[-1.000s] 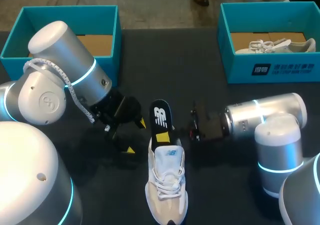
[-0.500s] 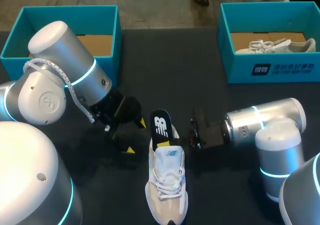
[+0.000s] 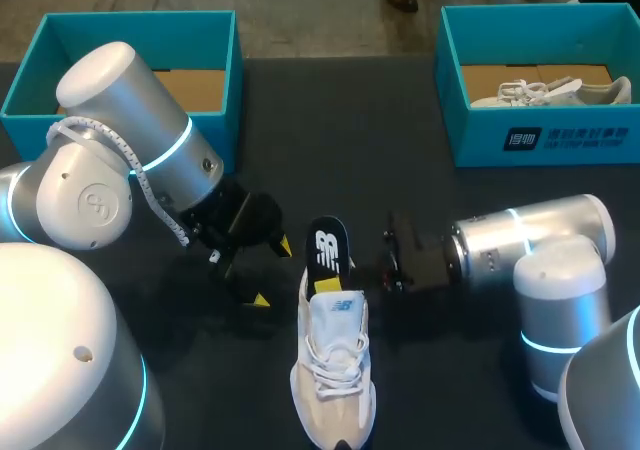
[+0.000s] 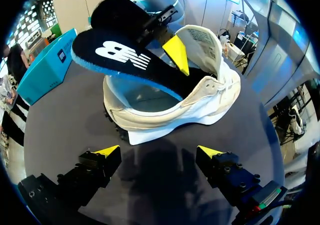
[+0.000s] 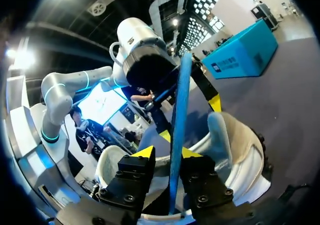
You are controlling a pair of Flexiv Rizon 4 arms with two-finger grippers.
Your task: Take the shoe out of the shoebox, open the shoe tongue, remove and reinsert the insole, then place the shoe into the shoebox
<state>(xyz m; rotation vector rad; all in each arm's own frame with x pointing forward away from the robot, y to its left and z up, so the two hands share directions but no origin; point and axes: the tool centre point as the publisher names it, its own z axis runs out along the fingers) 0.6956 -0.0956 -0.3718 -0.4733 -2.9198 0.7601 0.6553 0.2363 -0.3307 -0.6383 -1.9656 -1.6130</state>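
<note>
Closest in, the left gripper (image 4: 159, 152) is held spread wide with nothing between its fingers. It's probably parked there to be out of the way but handy for steadying. Just ahead of it the white shoe (image 4: 167, 116) is laid flat on the table (image 3: 330, 120), side-on to that gripper. The tongue (image 4: 200, 37) is pulled up and back so the opening is left clear.

The black insole (image 4: 117, 60) is angled down into the heel end, one end tucked inside and the other sticking out past the collar. It's pinched edge-on by the right gripper (image 5: 169, 154), a finger pressed on each face, which looks like the grip needed for steering it in. So reinsertion is judged underway, not done.

Further out, an empty-looking blue shoebox (image 3: 120, 20) is seen well beyond the left gripper. Another box (image 3: 540, 135), with a second shoe (image 3: 545, 92) in it, is seen beyond the right one.
</note>
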